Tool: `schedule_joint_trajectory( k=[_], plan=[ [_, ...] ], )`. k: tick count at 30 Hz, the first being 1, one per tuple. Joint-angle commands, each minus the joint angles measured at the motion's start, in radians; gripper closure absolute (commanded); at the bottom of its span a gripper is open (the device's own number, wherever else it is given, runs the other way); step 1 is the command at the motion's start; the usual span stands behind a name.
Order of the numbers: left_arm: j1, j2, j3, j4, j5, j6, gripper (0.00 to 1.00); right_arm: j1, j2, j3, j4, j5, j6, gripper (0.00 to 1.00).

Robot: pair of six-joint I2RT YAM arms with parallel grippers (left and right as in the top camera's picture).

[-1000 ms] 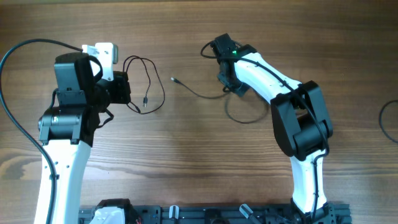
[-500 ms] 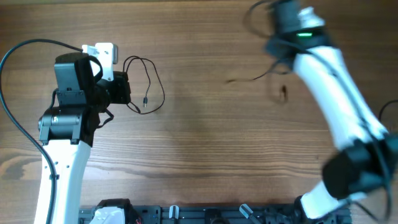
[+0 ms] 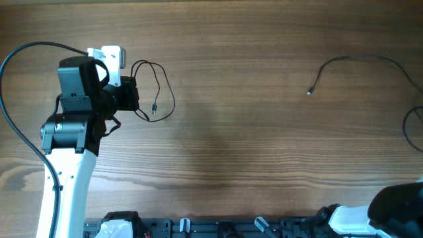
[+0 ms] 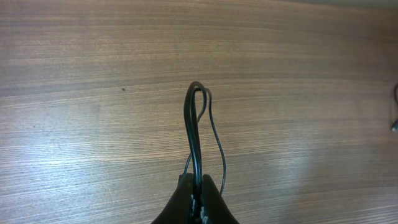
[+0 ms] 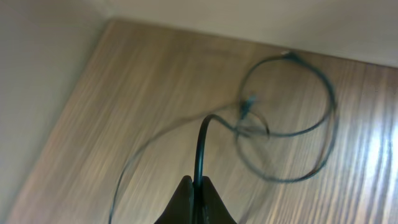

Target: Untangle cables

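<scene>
One thin black cable (image 3: 156,87) lies in loose loops at the left, its small plug end by the loop's middle. My left gripper (image 3: 130,96) is shut on it; in the left wrist view the jaws (image 4: 198,185) pinch a narrow upright loop of the cable (image 4: 195,121). A second black cable (image 3: 350,61) trails at the far right, its plug end (image 3: 309,91) free on the table. In the overhead view my right gripper is out of sight. In the blurred right wrist view its jaws (image 5: 196,185) are shut on that cable (image 5: 201,143), with loops (image 5: 287,118) lying on the wood beyond.
The wooden table (image 3: 231,145) lies between the two cables. A thicker black arm cable (image 3: 16,59) arcs at the far left. Another dark loop (image 3: 408,125) shows at the right edge. The right arm's base (image 3: 396,208) is at the bottom right. A pale wall (image 5: 37,74) borders the table.
My right arm swung from the centre to the far right and out of the overhead view, dragging the second cable away from the first. The left arm and its cable stayed still.
</scene>
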Motion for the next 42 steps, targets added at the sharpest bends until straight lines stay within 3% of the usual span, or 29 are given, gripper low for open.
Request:
schedule_joint_trajectory(
  k=[1, 4, 5, 6, 7, 8, 9, 14, 23, 30, 38, 42],
  plan=[
    [0.004, 0.004, 0.003, 0.000, 0.017, -0.009, 0.96, -0.137, 0.055, 0.006, 0.015, -0.191, 0.081, 0.96],
    [0.004, 0.004, 0.002, 0.000, 0.017, -0.009, 0.96, -0.211, 0.105, 0.006, 0.033, -0.309, 0.082, 0.96],
    [0.004, 0.004, 0.003, 0.000, 0.017, -0.009, 0.96, -0.228, 0.126, 0.006, 0.040, -0.349, 0.082, 0.92],
    [0.004, 0.004, 0.002, 0.000, 0.017, -0.009, 0.96, -0.240, 0.148, 0.006, 0.045, -0.393, 0.082, 0.71],
    [0.004, 0.004, 0.002, 0.000, 0.017, -0.009, 0.96, -0.249, 0.183, 0.006, 0.049, -0.459, 0.080, 0.37],
    [0.004, 0.004, 0.002, 0.000, 0.017, -0.009, 0.96, -0.252, 0.208, 0.006, 0.048, -0.492, 0.079, 0.14],
    [0.004, 0.004, 0.002, 0.000, 0.017, -0.009, 0.96, -0.252, 0.239, 0.006, 0.045, -0.531, 0.070, 0.02],
    [0.004, 0.004, 0.002, 0.000, 0.017, -0.009, 0.96, -0.222, 0.334, 0.004, 0.000, -0.658, -0.039, 0.00],
    [0.004, 0.004, 0.002, 0.000, 0.017, -0.009, 0.96, -0.089, 0.359, 0.003, -0.111, -0.664, -0.301, 0.00],
    [0.004, 0.004, 0.002, 0.000, 0.017, -0.009, 0.96, 0.070, 0.372, -0.029, -0.074, -0.528, -0.294, 0.00],
    [0.004, 0.004, 0.002, 0.000, 0.017, -0.009, 0.96, 0.213, 0.410, -0.029, 0.149, -0.428, -0.284, 0.00],
    [0.004, 0.004, 0.002, 0.001, 0.017, -0.009, 0.96, 0.249, 0.428, -0.029, 0.198, -0.356, -0.067, 0.00]
  ],
)
